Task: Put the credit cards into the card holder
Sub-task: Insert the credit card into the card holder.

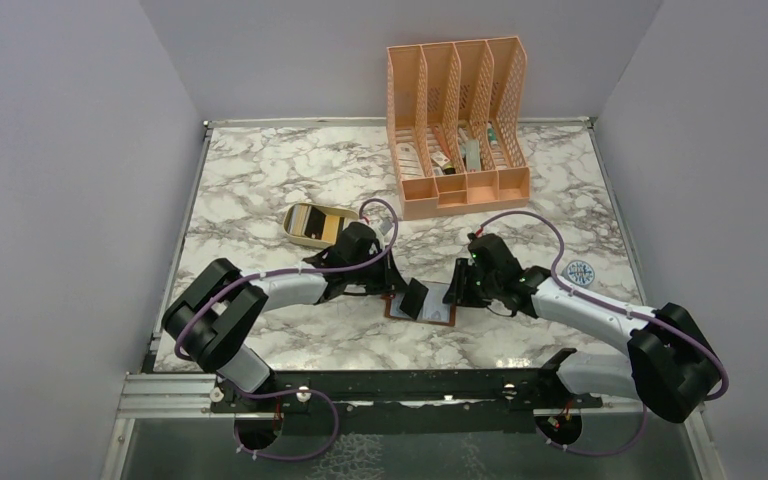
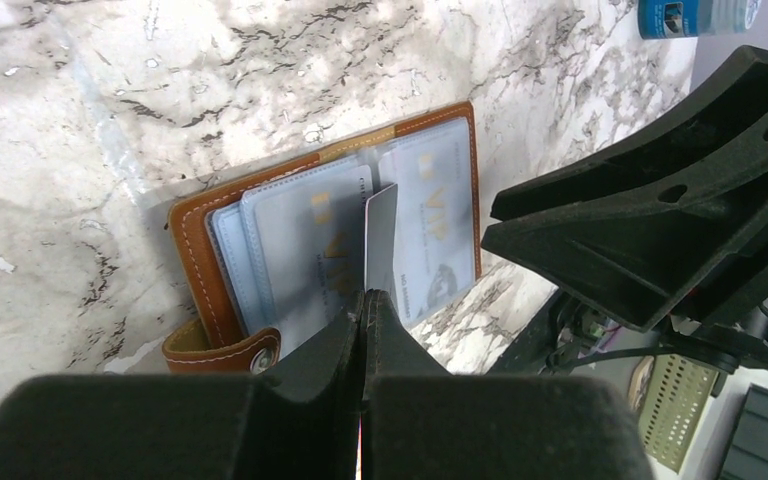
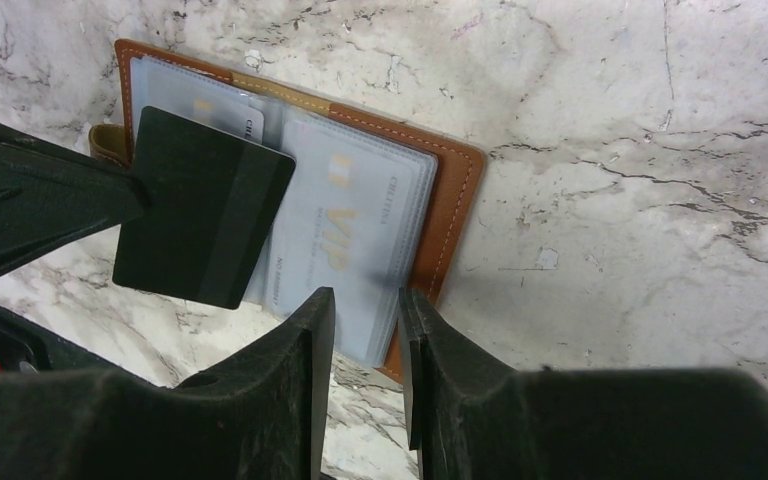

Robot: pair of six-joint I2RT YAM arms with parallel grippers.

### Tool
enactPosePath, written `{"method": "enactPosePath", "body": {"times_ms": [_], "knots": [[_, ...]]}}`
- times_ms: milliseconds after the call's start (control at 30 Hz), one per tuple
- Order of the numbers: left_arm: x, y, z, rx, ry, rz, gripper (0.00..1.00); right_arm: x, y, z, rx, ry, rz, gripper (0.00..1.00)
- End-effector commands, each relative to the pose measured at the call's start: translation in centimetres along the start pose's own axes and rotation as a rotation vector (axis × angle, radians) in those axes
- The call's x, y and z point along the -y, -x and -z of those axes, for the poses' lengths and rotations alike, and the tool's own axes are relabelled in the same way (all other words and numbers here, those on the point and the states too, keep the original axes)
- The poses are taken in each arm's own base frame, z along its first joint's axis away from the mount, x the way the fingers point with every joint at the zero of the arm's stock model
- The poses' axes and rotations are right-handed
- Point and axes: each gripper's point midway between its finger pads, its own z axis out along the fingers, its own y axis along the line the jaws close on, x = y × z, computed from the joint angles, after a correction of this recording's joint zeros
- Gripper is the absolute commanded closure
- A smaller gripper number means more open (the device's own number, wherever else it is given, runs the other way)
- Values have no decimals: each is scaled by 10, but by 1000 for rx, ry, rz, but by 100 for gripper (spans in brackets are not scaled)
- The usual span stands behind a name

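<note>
Your left pincer clamps a dark card above the open card holder; your right pincer, narrowly parted, hovers at its edge.

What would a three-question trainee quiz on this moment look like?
1. True or false: the left gripper is shut on a dark card.
2. The card holder is: A snapped shut; B lying open; C standing on edge.
3. Which gripper's jaws stand apart?
Key: 1 true; 2 B; 3 the right gripper.
</note>
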Motion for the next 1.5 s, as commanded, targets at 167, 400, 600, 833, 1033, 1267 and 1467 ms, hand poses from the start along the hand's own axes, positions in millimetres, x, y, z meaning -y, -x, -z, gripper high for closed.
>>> {"method": "enactPosePath", "body": {"times_ms": [167,400,600,833,1033,1267,1467], "knots": [[-11,-1,0,33,54,-10,100,0,0,-2,20,7,-3,70],[-9,-4,-2,39,63,-5,100,0,-1,-3,19,12,-5,70],[-6,-10,-12,38,70,0,100,0,-8,-6,-2,28,-23,70],[-3,-12,-20,34,78,-10,100,2,-15,-8,-15,32,-34,70],[-3,-12,-24,35,86,-22,100,2,-16,-10,-20,34,-34,70],[-7,-7,-25,59,121,-30,100,1,-14,-9,-16,35,-30,70],[-10,-3,-26,91,136,5,100,1,-14,-7,-13,36,-49,70]]}}
